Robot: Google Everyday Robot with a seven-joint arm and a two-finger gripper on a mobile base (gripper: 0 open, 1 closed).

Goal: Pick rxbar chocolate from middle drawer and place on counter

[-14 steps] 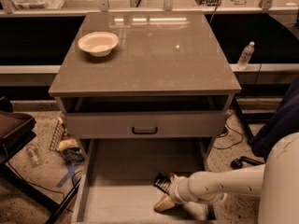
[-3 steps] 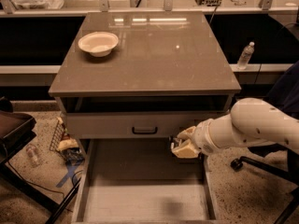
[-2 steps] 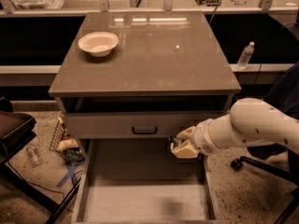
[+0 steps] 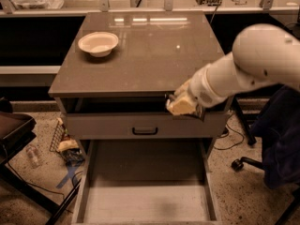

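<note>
My gripper [image 4: 181, 105] hangs at the front right edge of the counter [image 4: 154, 50], level with the dark gap under the slab. Its pale fingers [image 4: 178, 108] are closed on the rxbar chocolate [image 4: 198, 113]. The bar shows only as a thin dark strip against the shadow behind it. The middle drawer [image 4: 145, 191] is pulled fully out below, and its flat grey floor is bare. My white arm reaches in from the right.
A white bowl [image 4: 98, 43] sits on the counter's back left. A closed drawer front with a black handle [image 4: 145, 131] lies above the open drawer. A snack bag [image 4: 68, 147] and a bottle [image 4: 32, 155] lie on the floor at left. A chair base [image 4: 243, 163] stands at right.
The gripper has risen with the bar from in front of the drawer front to counter-edge height and shifted a little right. The drawer stays open and bare.
</note>
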